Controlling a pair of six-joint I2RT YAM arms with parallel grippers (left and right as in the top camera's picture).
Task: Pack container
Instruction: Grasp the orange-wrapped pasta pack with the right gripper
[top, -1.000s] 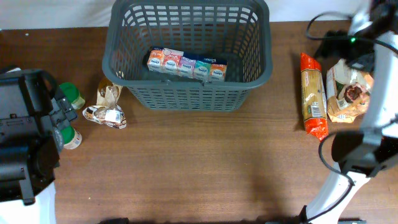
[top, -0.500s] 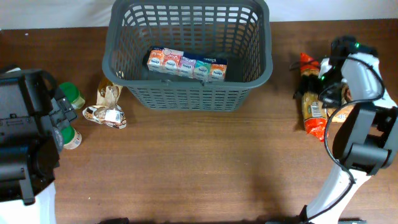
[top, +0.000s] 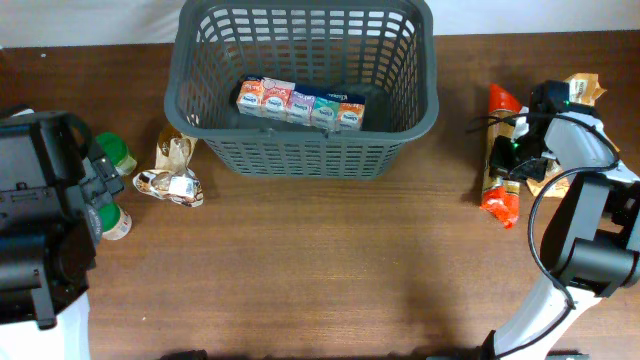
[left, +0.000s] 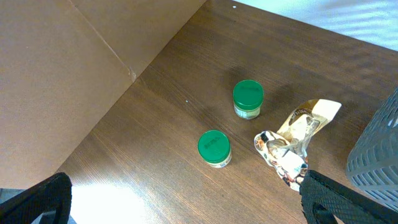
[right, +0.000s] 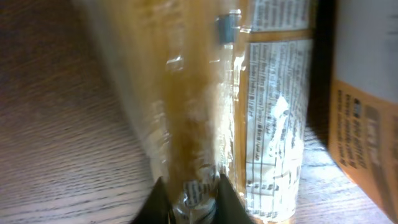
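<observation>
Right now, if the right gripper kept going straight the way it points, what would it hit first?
The long clear packet, sitting right at the right gripper fingertips, with probably the table beneath.

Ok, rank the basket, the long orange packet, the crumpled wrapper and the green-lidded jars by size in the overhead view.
1. basket, by far.
2. long orange packet, partly covered by the right pincer.
3. crumpled wrapper.
4. green-lidded jars: the two look alike, both partly hidden by the left arm.

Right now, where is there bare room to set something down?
Free: the wide bare table below the basket, and the basket floor behind the carton row. Crowded: jars and crumpled wrappers left of the basket; packets by the right gripper.
</observation>
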